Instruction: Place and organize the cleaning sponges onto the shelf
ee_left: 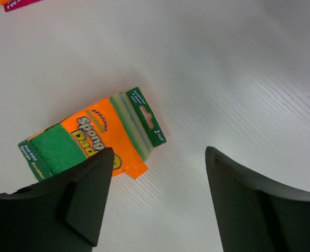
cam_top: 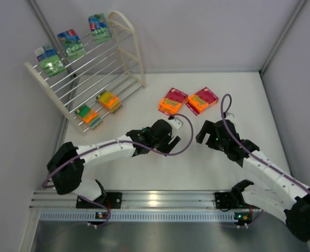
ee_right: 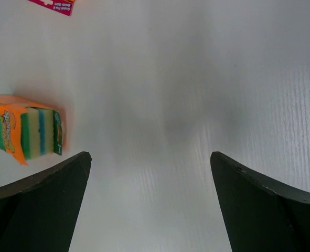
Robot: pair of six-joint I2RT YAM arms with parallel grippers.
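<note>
Spanning the whole work area, the white bench [cam_top: 238, 94] carries the cream wire shelf [cam_top: 99, 65] at its far left corner. The left claw [cam_top: 168, 137] hovers near the bench centre, jaws parted and nothing between them. The right claw [cam_top: 210, 134] hangs just to its right, jaws spread wide over bare bench. Three green sponge packs [cam_top: 72, 43] sit on the shelf's upper tier and two orange sponge packs [cam_top: 109, 100] on its lowest tier. Two magenta-labelled packs [cam_top: 172, 101] lie side by side on the bench beyond the claws. One green-labelled orange pack [ee_left: 94, 139] lies flat on the bench beneath the left claw, partly hidden by one finger.
</note>
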